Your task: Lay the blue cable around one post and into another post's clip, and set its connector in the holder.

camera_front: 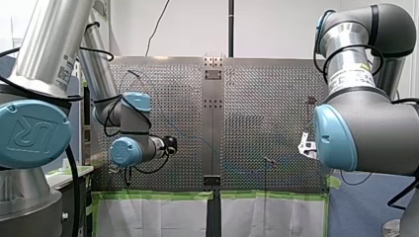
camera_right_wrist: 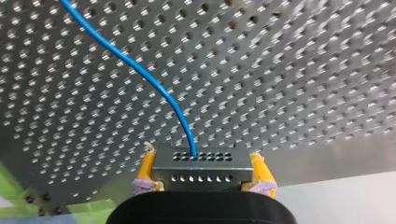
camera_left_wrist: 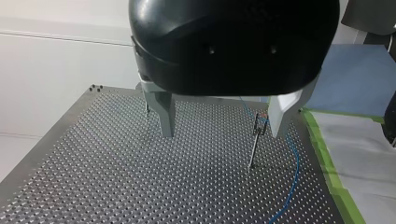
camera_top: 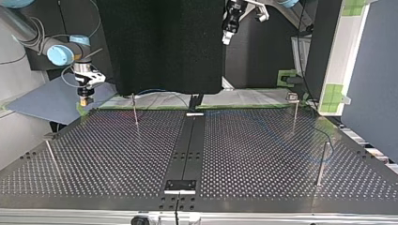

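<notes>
My right gripper (camera_right_wrist: 201, 173) is shut on a grey multi-hole connector (camera_right_wrist: 201, 163), with its yellow pads on the two short ends. The blue cable (camera_right_wrist: 140, 70) leaves the connector's top and runs away over the perforated plate. At the top view's left, that gripper (camera_top: 85, 100) hangs just off the table's far corner. My left gripper (camera_left_wrist: 221, 134) is open and holds nothing, high above the plate. Ahead of it stands a thin post with a clip (camera_left_wrist: 256, 140), and the blue cable (camera_left_wrist: 293, 163) passes beside it. In the top view this gripper (camera_top: 226, 39) is high at the back.
Thin posts stand on the perforated table (camera_top: 117, 154): one far left of centre (camera_top: 135, 110), one at the near left (camera_top: 50, 154), two at the right (camera_top: 294, 115) (camera_top: 323, 164). A black rail (camera_top: 187, 145) runs down the middle. Green tape (camera_left_wrist: 327, 154) edges the plate.
</notes>
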Available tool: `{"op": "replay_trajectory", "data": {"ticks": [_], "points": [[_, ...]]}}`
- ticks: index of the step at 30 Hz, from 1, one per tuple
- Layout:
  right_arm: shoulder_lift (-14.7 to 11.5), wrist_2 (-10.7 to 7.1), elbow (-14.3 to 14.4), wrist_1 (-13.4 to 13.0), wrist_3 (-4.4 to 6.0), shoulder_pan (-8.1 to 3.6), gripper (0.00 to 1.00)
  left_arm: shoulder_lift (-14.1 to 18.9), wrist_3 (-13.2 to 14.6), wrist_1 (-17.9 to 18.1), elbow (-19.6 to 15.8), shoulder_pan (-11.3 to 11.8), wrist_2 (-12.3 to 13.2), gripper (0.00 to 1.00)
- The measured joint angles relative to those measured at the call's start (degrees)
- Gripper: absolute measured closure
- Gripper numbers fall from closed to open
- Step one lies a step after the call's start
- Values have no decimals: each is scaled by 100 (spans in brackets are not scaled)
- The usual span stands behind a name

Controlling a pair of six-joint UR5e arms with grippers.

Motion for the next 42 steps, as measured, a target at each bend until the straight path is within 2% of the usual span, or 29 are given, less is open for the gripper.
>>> {"op": "replay_trajectory", "data": {"ticks": [7,12,19,27,31,37,42], "points": [[-344,-13,0,155,-19,68,95,0,2,-1,-2,26,0,0],[-427,-16,0,186,-36,98,95,0,-6,3,-3,41,1,0],[-474,10,1,229,-135,280,95,0,-11,5,-1,49,1,0],[-645,202,2,320,-208,425,95,0,-14,2,3,52,0,0],[-811,320,1,468,-291,512,95,1,-16,0,15,52,1,0],[-1074,470,1,724,-317,636,95,-1,-6,-66,64,52,3,0],[-1301,515,1,882,-354,730,95,0,19,-192,124,54,0,0]]}}
